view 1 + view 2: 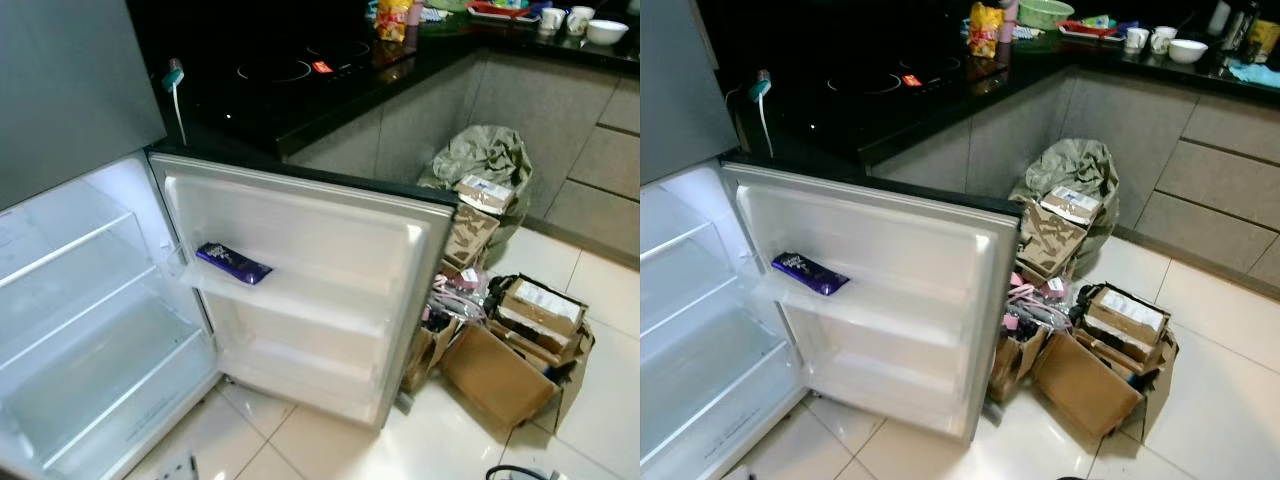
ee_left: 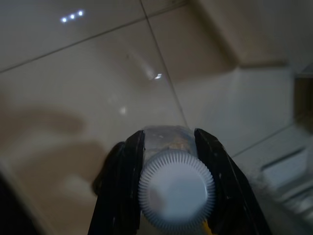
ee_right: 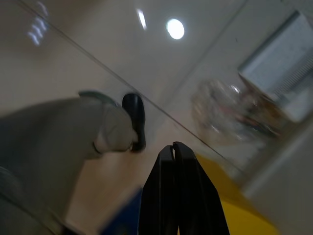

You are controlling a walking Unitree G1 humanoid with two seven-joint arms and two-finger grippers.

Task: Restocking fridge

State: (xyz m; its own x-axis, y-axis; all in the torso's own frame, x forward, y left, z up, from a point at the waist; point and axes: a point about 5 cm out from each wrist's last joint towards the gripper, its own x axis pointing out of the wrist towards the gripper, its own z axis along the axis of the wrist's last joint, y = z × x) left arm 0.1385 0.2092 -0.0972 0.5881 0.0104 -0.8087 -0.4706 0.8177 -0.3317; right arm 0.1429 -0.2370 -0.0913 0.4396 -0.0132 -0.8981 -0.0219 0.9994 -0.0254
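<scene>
Fridge [image 1: 60, 300] open, shelves bare; its door [image 1: 300, 290] swung wide, a purple bar [image 1: 232, 263] on the upper door shelf, wording unreadable. Right of the door: cardboard boxes [image 1: 520, 350] with white labels too small to read, and a stuffed green bag [image 1: 480, 155]. Left gripper [image 2: 168, 147] pinches a white-capped bottle [image 2: 176, 188] over floor tiles. Right gripper [image 3: 174, 147] fingers pressed together, holding nothing.

Purple bar [image 1: 232, 263] on fridge-door shelf [image 1: 300, 292]
</scene>
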